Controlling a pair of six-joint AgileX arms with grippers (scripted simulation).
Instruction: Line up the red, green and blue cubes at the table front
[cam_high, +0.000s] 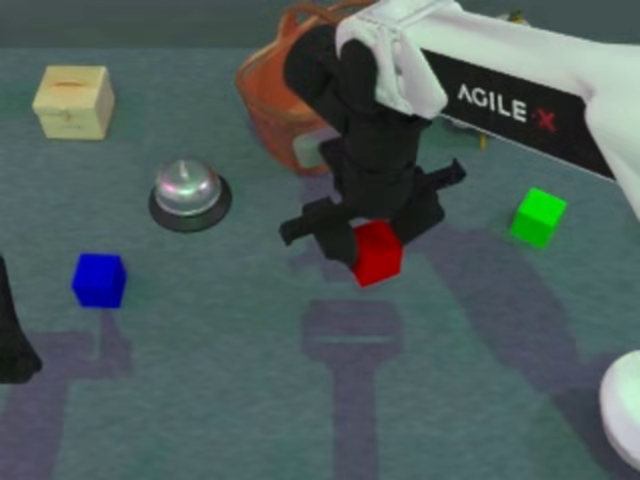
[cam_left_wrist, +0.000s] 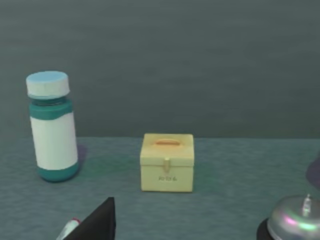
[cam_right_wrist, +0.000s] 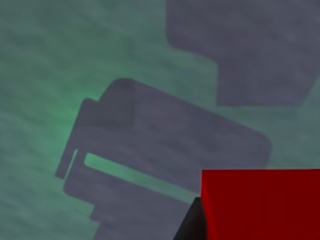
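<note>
- Teal-grey mottled table, cloth-like, fills the top view, with wide bare room across the lower frame crossed only by arm shadows
- Right gripper hangs at frame centre, black fingers clamped on the red cube, which sits lifted above its shadow
- Right wrist view confirms it: the red cube fills the lower right corner with a dark finger against it
- Green cube rests at right of centre, well apart from the gripper, open table around it
- Blue cube lies at left, near the left gripper, parked at the left edge; I cannot tell its finger state
- Shiny domed bell on a black base, cream box with a slot at upper left, orange basket behind the arm
- Left wrist view shows a teal bottle, white label, pale cap, upright beside the box
</note>
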